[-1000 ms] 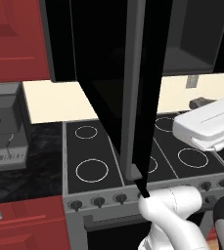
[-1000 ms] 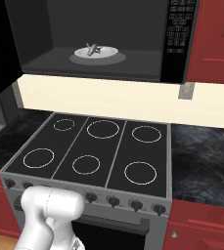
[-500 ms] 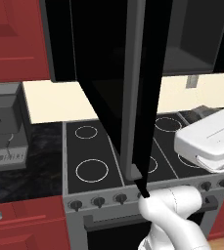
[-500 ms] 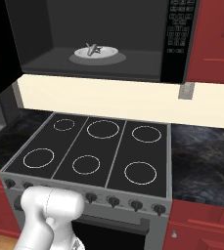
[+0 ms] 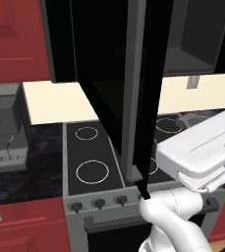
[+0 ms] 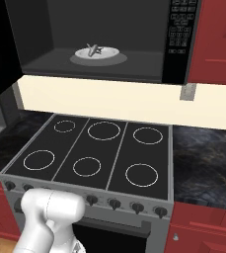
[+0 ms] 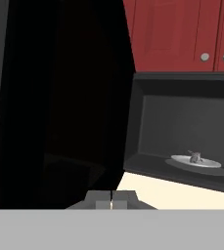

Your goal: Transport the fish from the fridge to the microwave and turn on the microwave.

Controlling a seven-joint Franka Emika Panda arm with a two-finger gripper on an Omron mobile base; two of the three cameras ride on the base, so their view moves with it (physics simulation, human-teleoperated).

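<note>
Inside the open microwave, the fish lies on a white plate.

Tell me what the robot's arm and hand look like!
The arm is smooth, glossy white, made of fat rounded tube sections with darker joints and a small silver peg at one joint. Its hand ends in two small grey blocky fingertips.

Microwave glossy black; stove top smooth dark glass; counter polished marbled stone.
</note>
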